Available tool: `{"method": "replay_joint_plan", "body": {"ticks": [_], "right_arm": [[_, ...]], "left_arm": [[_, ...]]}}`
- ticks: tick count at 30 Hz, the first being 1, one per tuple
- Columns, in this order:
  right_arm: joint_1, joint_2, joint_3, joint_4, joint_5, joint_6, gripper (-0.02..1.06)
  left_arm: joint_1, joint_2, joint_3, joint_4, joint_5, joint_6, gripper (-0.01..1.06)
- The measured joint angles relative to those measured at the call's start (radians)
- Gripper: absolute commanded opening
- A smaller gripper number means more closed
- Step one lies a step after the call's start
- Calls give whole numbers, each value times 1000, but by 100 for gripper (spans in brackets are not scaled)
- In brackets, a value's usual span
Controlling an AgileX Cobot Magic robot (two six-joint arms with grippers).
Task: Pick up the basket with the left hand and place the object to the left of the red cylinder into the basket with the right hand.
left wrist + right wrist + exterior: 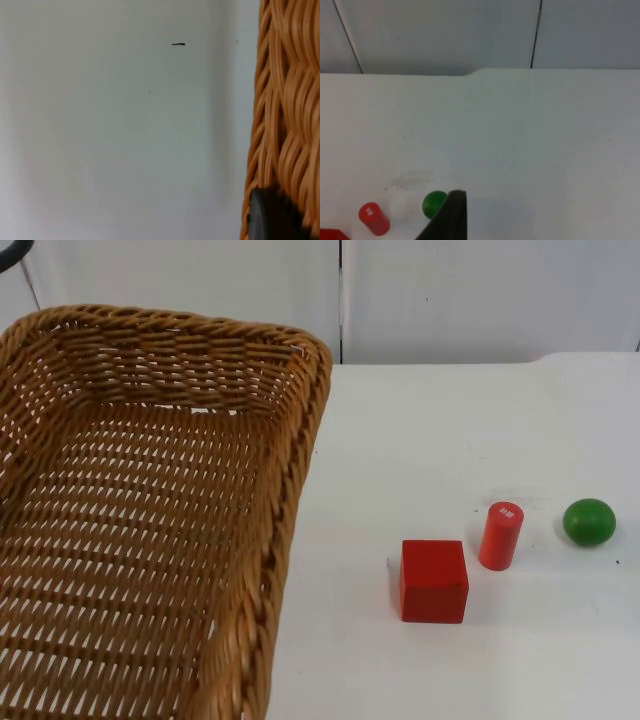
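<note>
The woven wicker basket (300,470) hangs above the left half of the table, close under the top camera, its inside empty. My left gripper is shut on the basket's rim (285,110), with one black fingertip (272,217) pressed against the weave. A red cube (434,581) lies just left of the upright red cylinder (501,536). My right gripper (451,220) hovers high over the table on the right, well away from the cylinder (373,218) and the cube's corner (332,235).
A green ball (589,522) rests right of the cylinder and appears in the right wrist view as the green ball (434,204). The grey partition wall (480,290) closes the table's far edge. Bare white table (450,430) lies between basket and objects.
</note>
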Motion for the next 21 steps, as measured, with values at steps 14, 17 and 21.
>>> {"method": "replay_joint_plan", "body": {"ticks": [14,17,21], "right_arm": [[0,346,-165,0,-23,-42,105],[0,380,-180,0,-32,-50,105],[0,426,-182,-2,-53,-93,105]], "left_arm": [[0,0,0,0,-2,4,0],[0,0,0,0,-2,4,0],[0,0,0,0,-4,4,0]]}}
